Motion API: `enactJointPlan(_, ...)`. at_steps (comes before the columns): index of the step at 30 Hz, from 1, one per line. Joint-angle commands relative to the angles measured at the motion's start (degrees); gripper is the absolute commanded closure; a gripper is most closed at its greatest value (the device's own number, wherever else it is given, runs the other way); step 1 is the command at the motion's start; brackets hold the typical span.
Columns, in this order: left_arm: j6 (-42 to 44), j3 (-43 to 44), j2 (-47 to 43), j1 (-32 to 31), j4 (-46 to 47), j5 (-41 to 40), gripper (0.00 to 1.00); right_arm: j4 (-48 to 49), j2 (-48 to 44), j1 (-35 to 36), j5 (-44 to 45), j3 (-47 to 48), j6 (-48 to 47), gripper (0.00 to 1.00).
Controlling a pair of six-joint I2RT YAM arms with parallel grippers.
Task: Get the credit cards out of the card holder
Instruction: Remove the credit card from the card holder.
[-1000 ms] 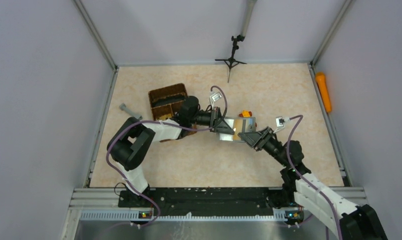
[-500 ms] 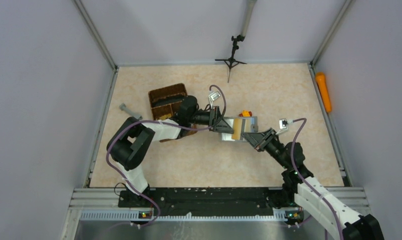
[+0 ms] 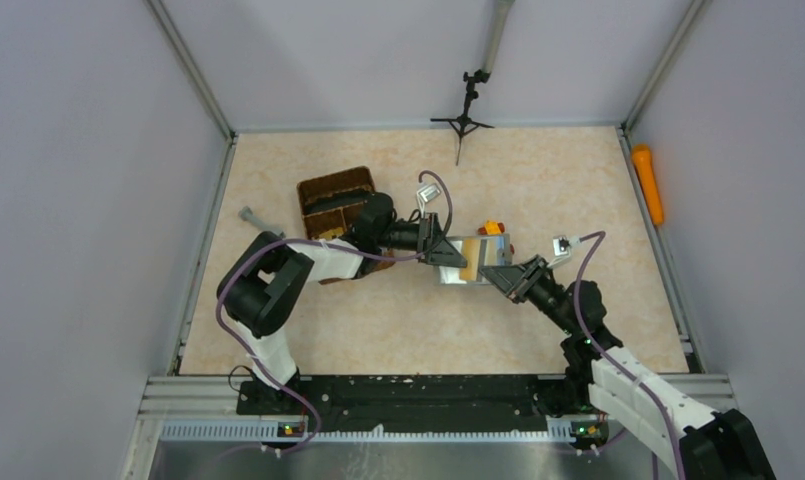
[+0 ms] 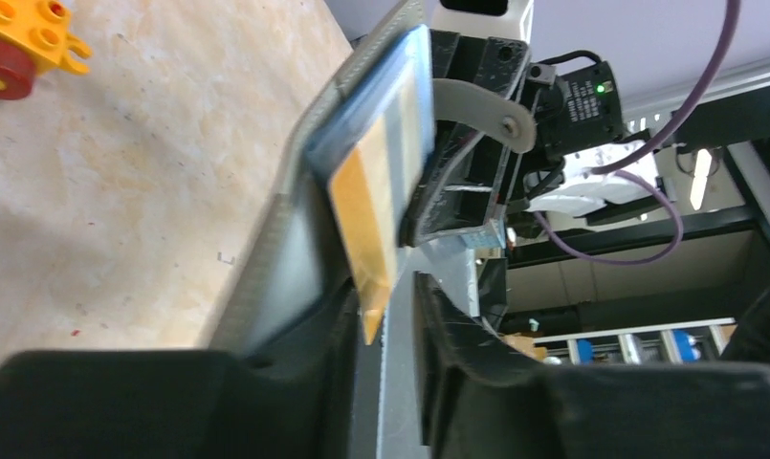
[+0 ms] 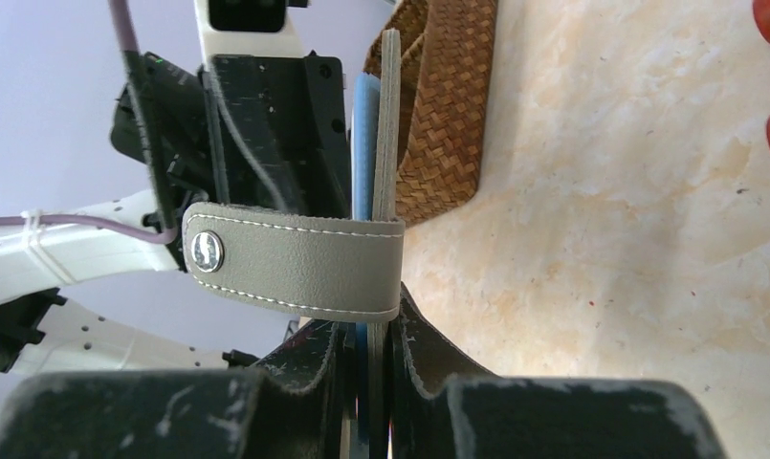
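Beige marbled tabletop [image 3: 538,180] lies under both arms. The left gripper [image 4: 381,316] is closing on the lower corner of a tan credit card [image 4: 366,229], which sticks partway out of the card holder [image 4: 283,244]. The right gripper [image 5: 369,354] is clamped tight on the card holder's grey edge, keeping it upright. A wicker basket [image 5: 448,105] stands behind, and an orange toy brick [image 4: 17,38] lies nearby.

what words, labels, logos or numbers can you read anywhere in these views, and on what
No text is legible in any view.
Embossed mark on the snap of the card holder strap: too blurred to read.
Face of the yellow card: no print shows.
Studs of the toy brick: too small to tell.
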Motion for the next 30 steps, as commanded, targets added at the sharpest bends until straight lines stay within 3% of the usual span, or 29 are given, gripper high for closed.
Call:
enactJointPlan(1,-0.3,0.8,0.7,-0.4,3.9,1.4,0.80,4.9,-0.1,-0.2,-1.3,0.1,0.1,1.00)
enactJointPlan(5,-0.3,0.9,0.7,0.0,3.3,1.5,1.00,3.5,-0.9,-0.2,-0.8,0.3,0.0,1.00)
enactJointPlan(19,0.0,-0.5,-0.2,2.9,2.1,0.5,1.00,-13.1,-13.9,-1.5,7.0,1.4,-3.8,0.97)
enactJointPlan(30,3.6,-1.3,-1.8,5.2,-1.9,-1.3,1.00,-21.2,-15.9,-2.9,10.5,3.4,-6.6,0.96)
